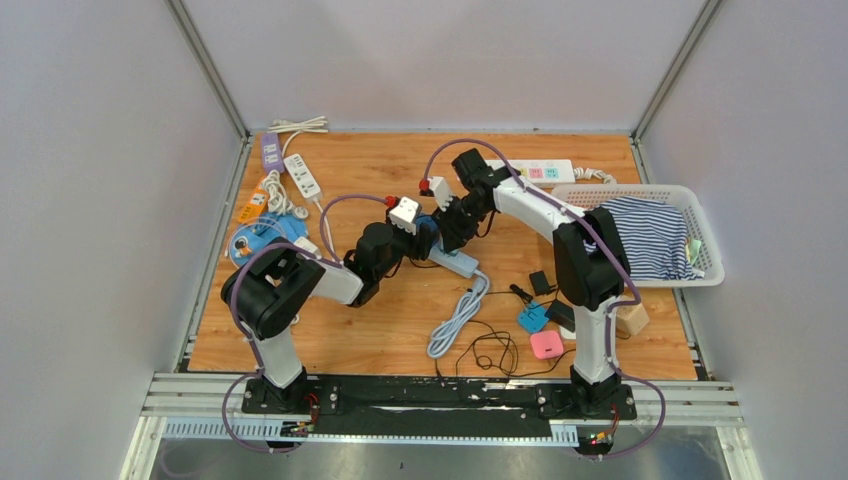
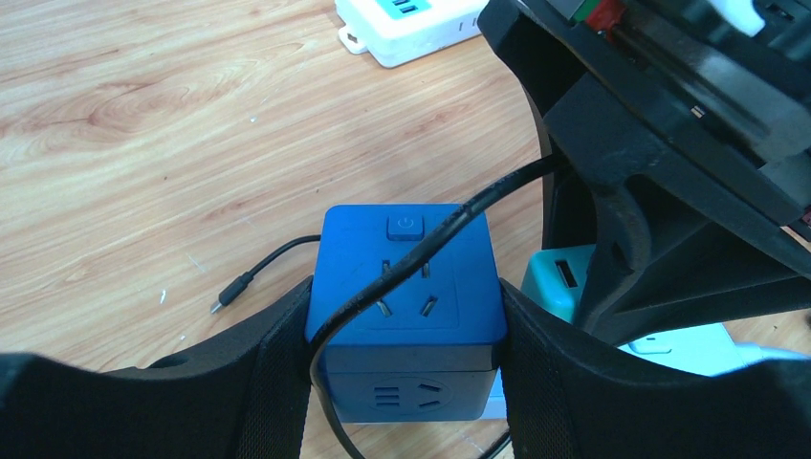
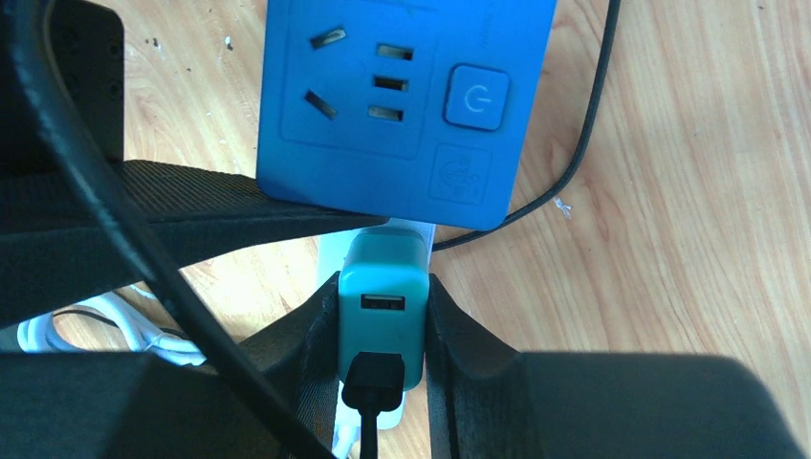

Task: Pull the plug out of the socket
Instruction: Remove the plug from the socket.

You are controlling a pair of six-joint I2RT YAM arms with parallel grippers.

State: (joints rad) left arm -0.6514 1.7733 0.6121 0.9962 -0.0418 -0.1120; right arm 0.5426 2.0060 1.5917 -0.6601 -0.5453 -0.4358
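Plug (image 3: 383, 282) in right end effector (image 3: 383, 320); socket (image 2: 406, 277) in left end effector (image 2: 405, 339).

Both arms reach in from the table's near edge and meet around its middle. The left arm (image 1: 300, 290) folds at the elbow and runs low to the right; the left gripper (image 2: 406, 330) has its pads pressed flat against both sides of the blue socket cube (image 2: 406, 277). The right arm (image 1: 585, 260) stands taller, arches toward the far edge, then bends back down, and the right gripper (image 3: 383, 316) is pinched tight on the teal plug (image 3: 383, 282)
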